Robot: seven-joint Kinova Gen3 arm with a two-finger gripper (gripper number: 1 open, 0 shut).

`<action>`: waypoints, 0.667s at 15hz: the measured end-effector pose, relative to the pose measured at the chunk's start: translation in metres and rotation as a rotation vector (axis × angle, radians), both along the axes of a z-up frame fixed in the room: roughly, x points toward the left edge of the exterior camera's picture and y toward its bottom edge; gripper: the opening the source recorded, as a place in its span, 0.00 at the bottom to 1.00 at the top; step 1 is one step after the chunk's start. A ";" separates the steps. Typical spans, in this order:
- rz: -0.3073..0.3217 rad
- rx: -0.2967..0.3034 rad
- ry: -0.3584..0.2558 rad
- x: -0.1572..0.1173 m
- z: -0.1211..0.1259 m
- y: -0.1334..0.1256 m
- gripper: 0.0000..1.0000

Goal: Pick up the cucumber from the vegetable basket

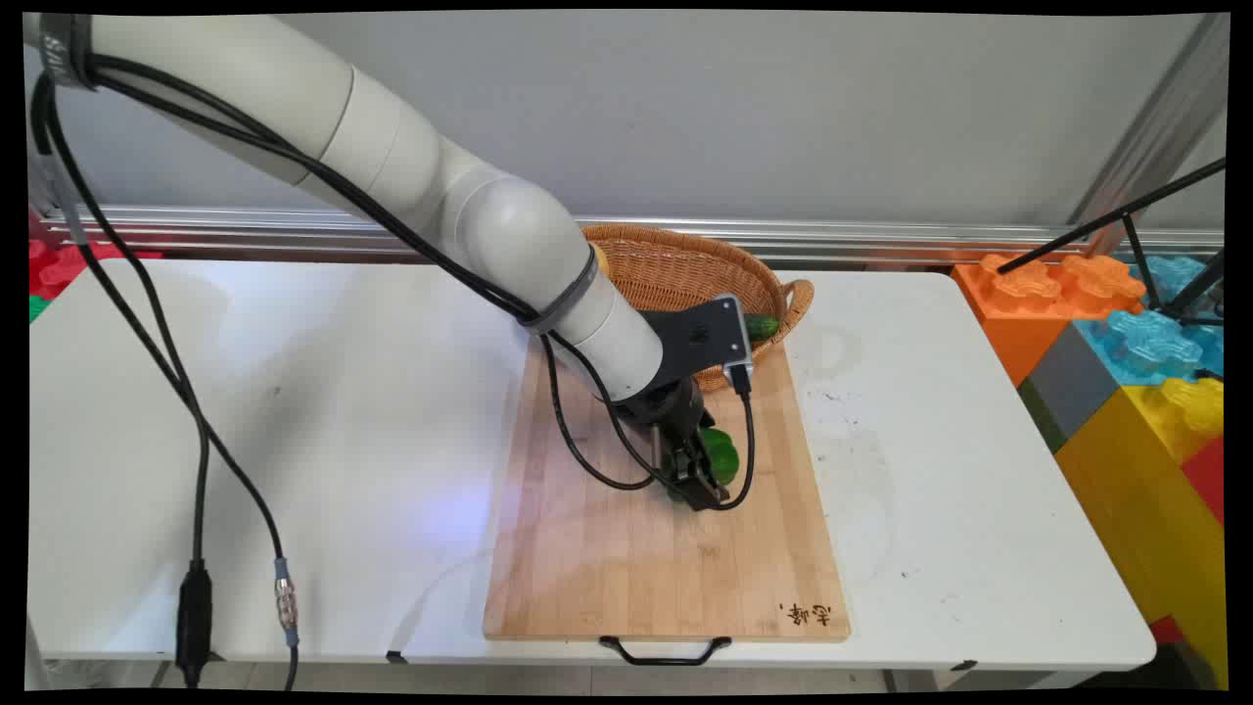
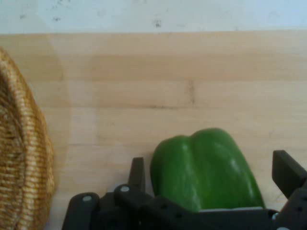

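green pepper (image 2: 206,167) between pincer (image 2: 213,170) fingers

Bright, even light fills both views. In the main view the white surface (image 1: 294,392) shines with soft glare at centre left, and the arm (image 1: 392,166) throws only a faint shadow onto the wooden board (image 1: 626,558). In the hand view the green pepper (image 2: 204,167) carries pale highlights, and the basket (image 2: 19,158) at the left edge looks slightly soft.

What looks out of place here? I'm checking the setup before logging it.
Little stands out. A green pepper lies on the cutting board between the open gripper's fingers. The basket partly overlaps the board's far edge. Nothing looks spilled or damaged.
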State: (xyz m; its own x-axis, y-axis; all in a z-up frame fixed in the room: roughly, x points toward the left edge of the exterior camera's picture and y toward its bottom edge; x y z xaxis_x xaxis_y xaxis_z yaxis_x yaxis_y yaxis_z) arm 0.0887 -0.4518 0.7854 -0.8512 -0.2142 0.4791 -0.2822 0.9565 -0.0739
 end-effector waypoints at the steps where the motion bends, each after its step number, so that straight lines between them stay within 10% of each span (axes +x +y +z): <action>1: -0.004 -0.002 0.001 0.000 0.001 0.000 1.00; 10: -0.028 -0.082 0.009 -0.001 0.055 -0.029 1.00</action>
State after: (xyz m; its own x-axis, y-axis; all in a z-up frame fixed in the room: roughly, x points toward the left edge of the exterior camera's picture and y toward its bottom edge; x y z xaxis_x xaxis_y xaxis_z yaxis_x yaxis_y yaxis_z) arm 0.0877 -0.4806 0.8399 -0.8520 -0.1501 0.5016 -0.2563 0.9550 -0.1496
